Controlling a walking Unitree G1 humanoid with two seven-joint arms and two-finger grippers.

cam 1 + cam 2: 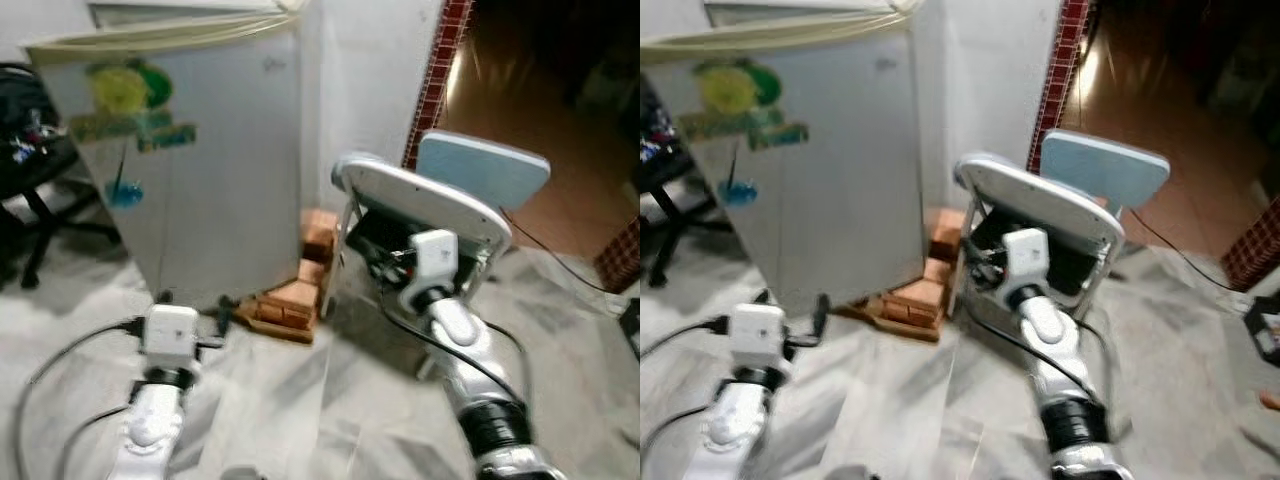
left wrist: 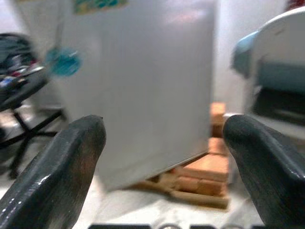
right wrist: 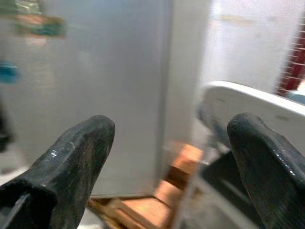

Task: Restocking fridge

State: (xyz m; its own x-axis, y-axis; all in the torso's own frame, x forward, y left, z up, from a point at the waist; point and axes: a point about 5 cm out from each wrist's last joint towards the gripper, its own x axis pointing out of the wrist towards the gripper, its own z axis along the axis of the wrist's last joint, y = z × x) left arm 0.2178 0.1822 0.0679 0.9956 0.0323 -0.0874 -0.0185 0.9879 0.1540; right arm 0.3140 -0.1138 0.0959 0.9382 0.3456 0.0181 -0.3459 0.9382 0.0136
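Note:
The small grey fridge [image 1: 200, 170] stands ahead on the left with its door closed; coloured stickers sit on the door's upper left. My left gripper [image 1: 195, 306] is held low in front of the fridge's bottom edge, and its two black fingers [image 2: 71, 157] are spread wide with nothing between them. My right arm [image 1: 440, 300] reaches up beside a white chair [image 1: 430, 200]. In the right wrist view my right gripper [image 3: 171, 143] is open and empty, looking at the fridge's side and the chair.
Orange bricks [image 1: 300, 285] are stacked on a board between fridge and chair. A black office chair [image 1: 30, 170] stands at far left. Cables [image 1: 60, 360] trail over the pale marble-tiled floor. A doorway with a red-tiled post [image 1: 430, 80] opens at the back right.

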